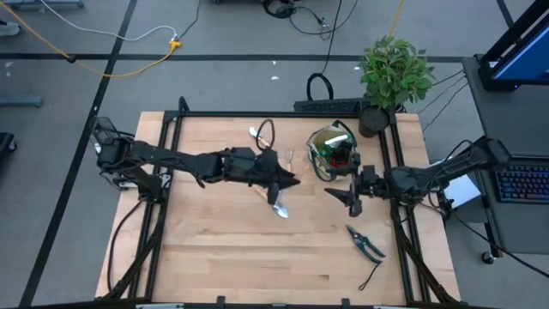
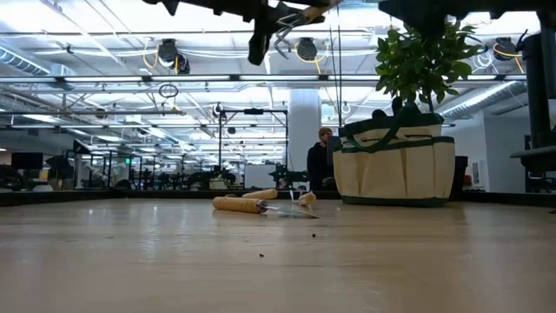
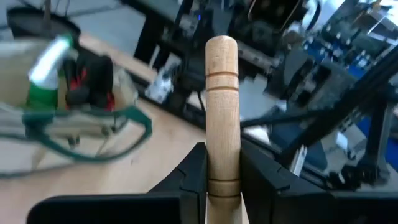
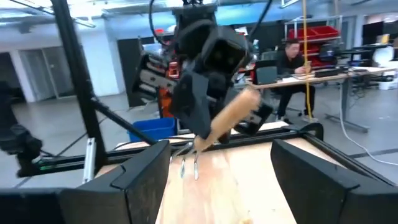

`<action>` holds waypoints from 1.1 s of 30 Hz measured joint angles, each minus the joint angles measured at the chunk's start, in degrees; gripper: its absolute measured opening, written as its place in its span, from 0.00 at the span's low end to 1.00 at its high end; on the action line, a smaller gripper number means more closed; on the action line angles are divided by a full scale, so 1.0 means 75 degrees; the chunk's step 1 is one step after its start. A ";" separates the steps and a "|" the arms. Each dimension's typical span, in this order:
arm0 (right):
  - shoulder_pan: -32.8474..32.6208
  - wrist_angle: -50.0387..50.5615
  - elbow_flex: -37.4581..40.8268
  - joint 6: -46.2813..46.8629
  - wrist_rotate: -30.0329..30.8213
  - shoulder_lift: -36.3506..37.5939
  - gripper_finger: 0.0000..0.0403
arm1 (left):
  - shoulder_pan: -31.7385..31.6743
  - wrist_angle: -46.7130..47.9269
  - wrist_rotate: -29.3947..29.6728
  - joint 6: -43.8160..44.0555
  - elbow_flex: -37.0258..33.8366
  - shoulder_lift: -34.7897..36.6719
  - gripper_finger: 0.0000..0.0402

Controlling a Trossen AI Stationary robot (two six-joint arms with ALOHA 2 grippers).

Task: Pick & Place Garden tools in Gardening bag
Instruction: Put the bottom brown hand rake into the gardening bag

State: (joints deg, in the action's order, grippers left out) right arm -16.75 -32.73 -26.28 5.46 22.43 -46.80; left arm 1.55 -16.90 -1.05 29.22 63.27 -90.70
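The left gripper [image 3: 222, 186] is clamping its fingers [image 3: 189, 174] on a pale wooden-handled fork [image 3: 222, 118], holding it in the air above the middle of the tabletop [image 1: 240, 266], just beside the round beige fabric bag with dark green trim [image 1: 330, 150] near the far right corner. The right gripper [image 1: 354, 204] is hovering with fingers partly open, near the bag. Dark-handled pruning shears [image 1: 366, 244] are lying near the tabletop's right edge, and a wooden-handled trowel [image 2: 252, 205] is lying mid-tabletop.
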 joint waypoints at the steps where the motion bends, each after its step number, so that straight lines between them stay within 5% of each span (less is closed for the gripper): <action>1: 0.0076 -0.0216 0.0000 0.0036 -0.0002 -0.0133 0.67 | -0.0018 -0.0117 0.0042 -0.0033 -0.0001 0.0000 0.16; 15: 0.1291 -0.2977 -0.0017 0.1183 -0.1084 -0.1861 0.69 | -0.0033 -0.0587 0.0419 -0.0416 -0.0001 0.0000 0.16; 33: 0.1785 -0.3098 -0.1264 0.1381 -0.1835 -0.3122 0.66 | -0.0033 -0.0593 0.0497 -0.0634 0.0002 0.0000 0.16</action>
State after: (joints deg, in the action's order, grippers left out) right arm -3.36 -55.96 -35.76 15.81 8.67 -70.21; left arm 1.30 -21.34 2.68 24.47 63.29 -90.70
